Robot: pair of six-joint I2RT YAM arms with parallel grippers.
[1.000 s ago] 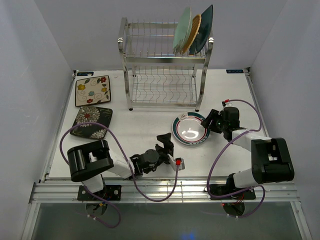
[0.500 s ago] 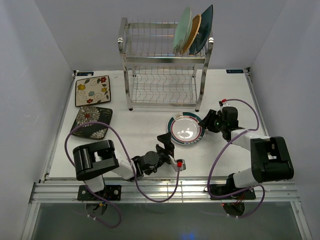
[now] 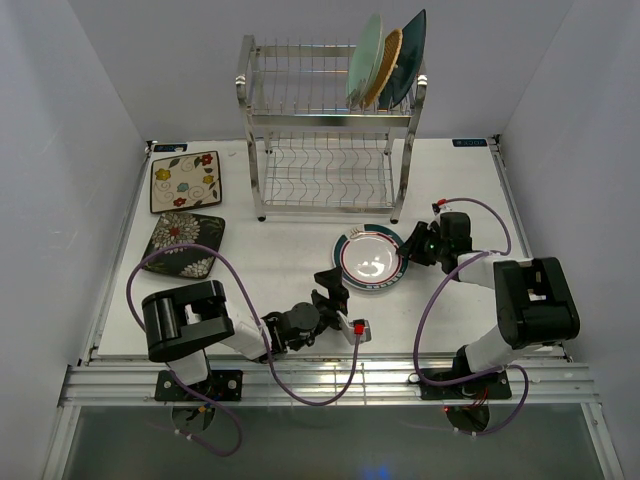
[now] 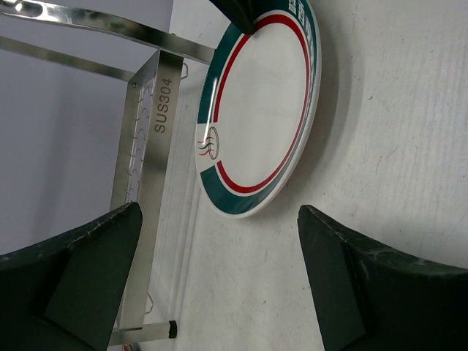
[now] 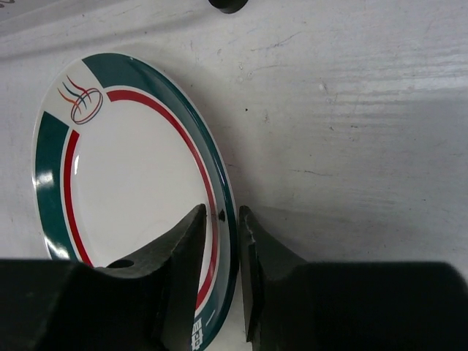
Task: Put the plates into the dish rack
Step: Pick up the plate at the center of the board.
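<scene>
Plate [image 3: 371, 258] farther left than before; right fingers [image 5: 186, 248] closer on rim

Two matching arms: the left arm [image 3: 185, 320] and right arm [image 3: 540, 310] each show a boxy black motor housing and white links. Purple cables [image 3: 312, 402] loop off both. There's a small red-and-white tag [image 3: 355, 325] by the left wrist. Left gripper [image 3: 333, 282] and right gripper [image 3: 404, 245] are black; up close the fingers [image 4: 73, 278] are matte, dark, with pale scuffed edges.
</scene>
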